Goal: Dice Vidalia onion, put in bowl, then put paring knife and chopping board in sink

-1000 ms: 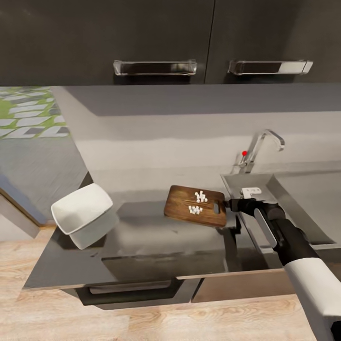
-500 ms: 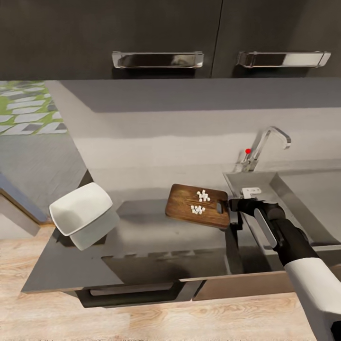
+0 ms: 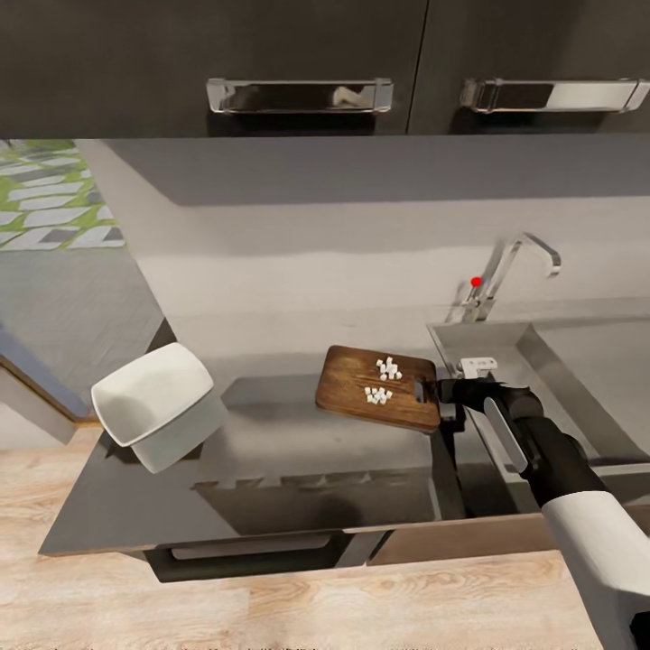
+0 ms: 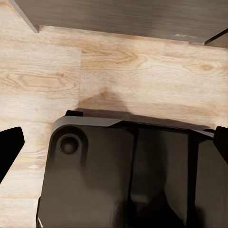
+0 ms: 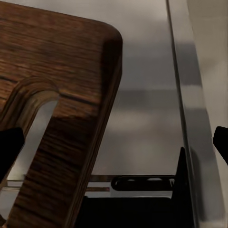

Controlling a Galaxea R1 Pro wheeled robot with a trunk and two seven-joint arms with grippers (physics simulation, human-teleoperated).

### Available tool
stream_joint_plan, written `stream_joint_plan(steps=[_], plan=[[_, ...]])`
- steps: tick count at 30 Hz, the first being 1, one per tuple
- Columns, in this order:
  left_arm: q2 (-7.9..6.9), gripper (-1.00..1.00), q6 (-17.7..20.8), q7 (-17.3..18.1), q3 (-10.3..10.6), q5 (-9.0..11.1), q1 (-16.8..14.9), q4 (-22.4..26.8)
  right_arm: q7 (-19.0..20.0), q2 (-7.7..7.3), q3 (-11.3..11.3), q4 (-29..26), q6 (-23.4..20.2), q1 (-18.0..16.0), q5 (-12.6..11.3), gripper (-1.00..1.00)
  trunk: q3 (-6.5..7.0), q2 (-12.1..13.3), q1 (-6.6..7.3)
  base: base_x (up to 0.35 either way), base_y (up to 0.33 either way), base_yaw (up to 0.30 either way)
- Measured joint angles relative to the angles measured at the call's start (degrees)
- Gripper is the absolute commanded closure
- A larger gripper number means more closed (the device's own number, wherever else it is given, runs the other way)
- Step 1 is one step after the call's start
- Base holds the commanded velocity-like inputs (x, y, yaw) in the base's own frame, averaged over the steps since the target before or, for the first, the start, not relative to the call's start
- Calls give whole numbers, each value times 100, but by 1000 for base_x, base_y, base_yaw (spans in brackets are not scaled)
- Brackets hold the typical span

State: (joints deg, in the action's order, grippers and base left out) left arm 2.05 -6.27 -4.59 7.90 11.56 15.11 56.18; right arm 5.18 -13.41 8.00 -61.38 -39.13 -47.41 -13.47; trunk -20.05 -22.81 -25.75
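The dark brown chopping board (image 3: 361, 384) sits on the glossy countertop (image 3: 271, 442) beside the sink (image 3: 542, 379). Two small clusters of diced onion (image 3: 384, 379) lie on it. My right gripper (image 3: 442, 391) is at the board's slotted end. In the right wrist view the board (image 5: 61, 95) is seen at an angle. My right gripper (image 5: 114, 142) is open, with its fingertips (image 5: 9, 147) wide apart: one is over the handle slot and the other is off the board's side. The white bowl (image 3: 153, 406) stands tilted at the counter's left end. My left gripper (image 4: 114, 142) is open over the robot's dark base. The paring knife is out of view.
The chrome tap (image 3: 506, 271) with its red-tipped lever rises behind the sink. Dark wall cabinets with steel handles (image 3: 298, 95) hang overhead. A drawer handle (image 3: 244, 551) runs under the counter's front edge, with wooden floor (image 3: 271, 605) below. Grey ground lies to the left of the counter, past the wall's end.
The whole head view has shifted, so the camera moved. The board, bowl and sink keep their places relative to each other. My right gripper stays at the board's handle end.
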Motion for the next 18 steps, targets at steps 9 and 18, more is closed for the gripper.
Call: stream_joint_plan(steps=[9, 18], plan=[[0, -100, 0, 0, 0, 0, 0, 1, 0, 1, 0, 0, 1, -1, 0, -100, -81, 0, 0, 0, 19, 0], [0, -100, 0, 0, -1, 0, 1, 1, 5, 1, -1, -13, 9, -4, 60, -100, -162, -4, 2, 0, 0, 0]])
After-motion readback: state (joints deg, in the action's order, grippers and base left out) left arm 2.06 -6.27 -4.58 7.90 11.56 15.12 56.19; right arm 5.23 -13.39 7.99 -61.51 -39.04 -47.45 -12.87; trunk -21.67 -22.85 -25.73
